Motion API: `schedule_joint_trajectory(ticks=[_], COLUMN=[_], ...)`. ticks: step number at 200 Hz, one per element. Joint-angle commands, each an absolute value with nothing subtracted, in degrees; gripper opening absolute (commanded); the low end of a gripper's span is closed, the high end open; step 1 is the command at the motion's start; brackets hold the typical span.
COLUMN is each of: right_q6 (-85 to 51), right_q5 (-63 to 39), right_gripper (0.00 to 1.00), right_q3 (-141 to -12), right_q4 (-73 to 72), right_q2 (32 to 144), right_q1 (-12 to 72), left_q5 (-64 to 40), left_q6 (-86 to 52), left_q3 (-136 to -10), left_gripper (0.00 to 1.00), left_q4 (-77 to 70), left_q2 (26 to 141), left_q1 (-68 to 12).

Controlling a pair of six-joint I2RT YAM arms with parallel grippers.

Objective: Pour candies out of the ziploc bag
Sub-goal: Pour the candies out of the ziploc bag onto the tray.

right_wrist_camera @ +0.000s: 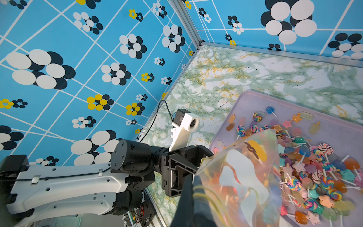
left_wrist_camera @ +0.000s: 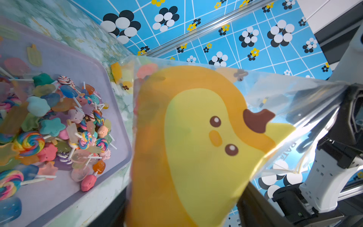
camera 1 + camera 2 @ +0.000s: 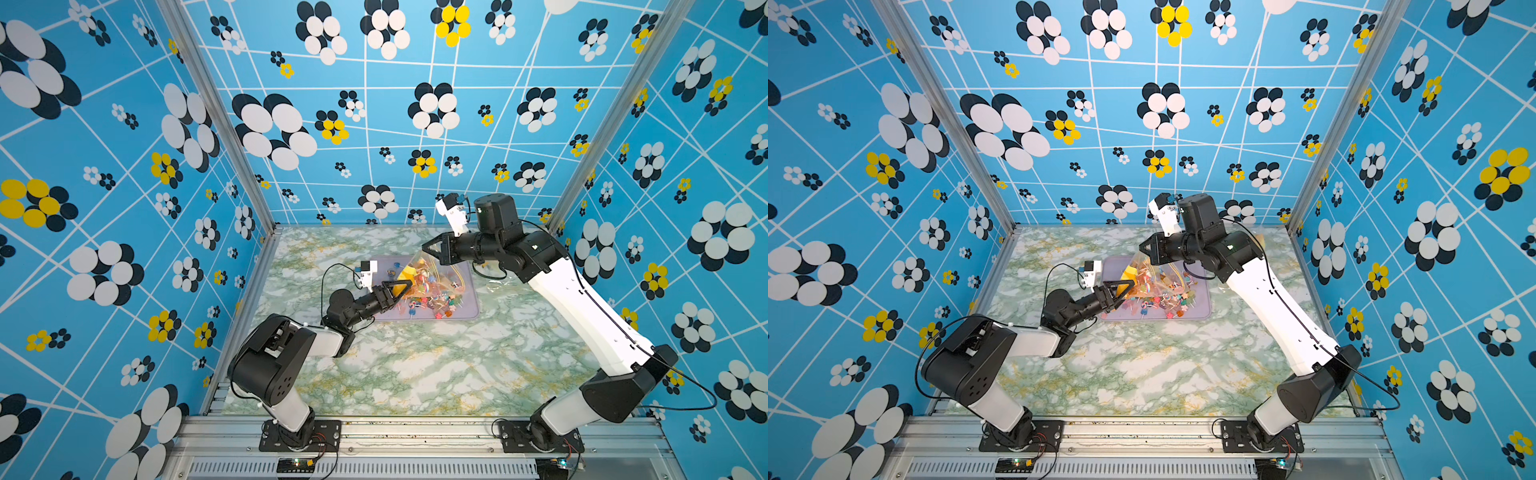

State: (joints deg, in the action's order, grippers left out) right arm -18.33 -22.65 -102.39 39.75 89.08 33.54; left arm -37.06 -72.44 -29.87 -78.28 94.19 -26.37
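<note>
Table: green-and-white marbled tabletop.
Tray: shallow lilac plastic tray, flat on the table, towards the far side.
Candies: tiny multicoloured candies, stars, swirl lollies and ice-lolly shapes on pale sticks. Heaped in the tray's near half, with a few loose ones farther back.
Left gripper: left gripper is well above the tray's left side, against the bag's yellow print. Film hides the jaws, so cannot tell how wide they are or whether they pinch.
Bag: clear ziploc bag with yellow duck print, lifted and slanted over the tray. Coloured bits show through the film; cannot tell whether they are inside or behind.
Right gripper: right gripper is above the tray's far edge, jaws closed tight on the bag's top corner.
</note>
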Motion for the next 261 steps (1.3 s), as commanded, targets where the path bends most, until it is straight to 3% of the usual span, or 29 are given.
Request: schedule_joint_trajectory(ticks=[1,39,66,261], right_q6=[-16.5,-15.4,-14.8,-15.4], right_q5=[-23.8,-22.4,-21.7,-20.8], right_gripper=[0.0,0.0,0.0,0.0], right_q3=[-106.2,-106.2,-106.5,-103.4], right_q4=[34.6,35.0,35.1,31.7], right_q2=[88.3,88.6,89.5,104.7], right_q1=[34.0,34.0,34.0,29.4], left_q5=[-37.6,-37.2,-36.9,-24.8], left_q6=[-71.7,-71.4,-71.2,-59.5], left_q3=[-30.0,-29.1,-29.2,-25.9], left_gripper=[0.59,0.37,0.31,0.03], left_q4=[-80.1,-80.1,-80.1,-80.0], left_q2=[94.2,93.5,93.6,99.1], left_q1=[-26.6,-26.6,-26.6,-24.8])
